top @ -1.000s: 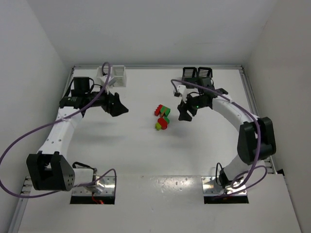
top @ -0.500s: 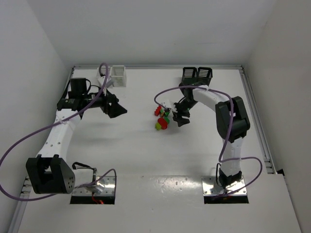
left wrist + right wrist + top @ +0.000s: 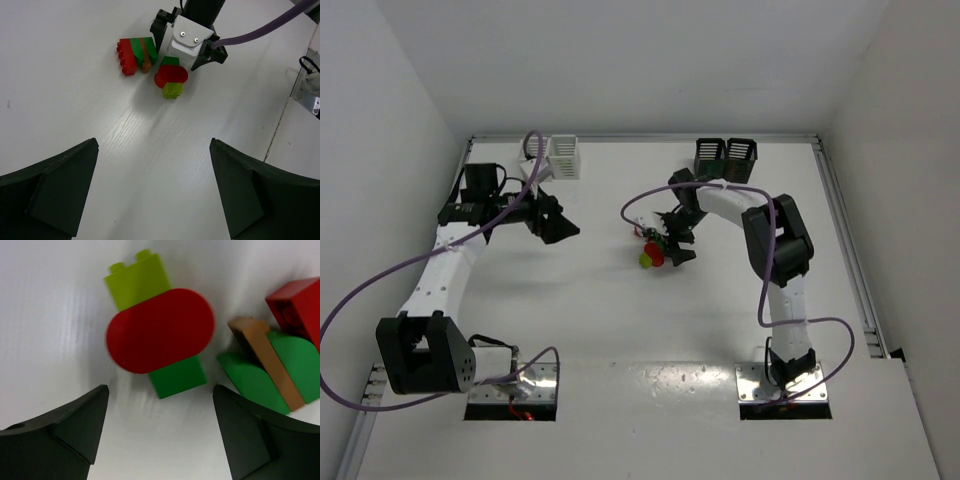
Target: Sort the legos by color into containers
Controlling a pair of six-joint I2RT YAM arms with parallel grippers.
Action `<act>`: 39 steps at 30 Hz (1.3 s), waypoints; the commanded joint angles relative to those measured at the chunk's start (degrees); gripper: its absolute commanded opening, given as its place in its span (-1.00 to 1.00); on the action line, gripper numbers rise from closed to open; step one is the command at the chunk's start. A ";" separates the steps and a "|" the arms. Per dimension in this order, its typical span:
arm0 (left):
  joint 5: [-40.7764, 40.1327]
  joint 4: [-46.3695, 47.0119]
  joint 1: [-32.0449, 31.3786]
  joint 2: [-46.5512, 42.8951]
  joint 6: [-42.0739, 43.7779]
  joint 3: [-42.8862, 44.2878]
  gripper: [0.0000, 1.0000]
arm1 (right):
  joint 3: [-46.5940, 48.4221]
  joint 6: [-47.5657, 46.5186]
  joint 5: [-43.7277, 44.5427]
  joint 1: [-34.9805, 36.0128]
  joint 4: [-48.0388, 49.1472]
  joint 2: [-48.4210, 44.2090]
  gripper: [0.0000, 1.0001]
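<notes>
Legos (image 3: 653, 255) mid-tabletop (image 3: 600, 310): red-capped stack (image 3: 160, 330), green-tan-red chunk (image 3: 272, 365) just beside. Right fingers (image 3: 75, 435) wide, close over stack, holding nothing. Left fingers (image 3: 55, 185) wide, empty, well apart. White bins (image 3: 563, 157), black bins (image 3: 727, 155) at far edge.

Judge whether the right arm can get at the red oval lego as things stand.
Probably yes: the right gripper is open just above the red oval lego, with nothing between them.

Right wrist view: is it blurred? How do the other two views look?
Right wrist: soft, smeared edges on the red rounded brick and yellow-green brick, looks like motion blur. Left wrist: crisp, soft shadow beside the same bricks. Top external: even light, no glare, faint shadows on the table.
</notes>
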 commanded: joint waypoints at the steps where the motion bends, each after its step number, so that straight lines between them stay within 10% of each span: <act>1: 2.40 1.67 0.60 -0.22 1.57 -0.43 1.00 | 2.88 1.20 -0.28 1.00 3.49 0.64 0.74; 14: 2.40 2.19 1.13 0.31 2.10 -1.49 1.00 | 0.52 1.20 -1.86 3.20 5.60 -1.64 0.60; 27: 3.45 2.72 1.13 0.31 2.10 -4.03 0.95 | -2.82 -0.47 -0.63 4.34 4.02 -4.18 -0.38; 31: 2.84 3.68 -0.19 0.31 0.27 -7.81 0.85 | -8.35 4.96 -0.63 4.34 9.01 -9.44 -0.76; 39: 1.70 19.93 -6.76 1.09 -21.96 -20.30 0.76 | -19.35 33.04 -4.50 6.09 22.64 -26.85 -0.93</act>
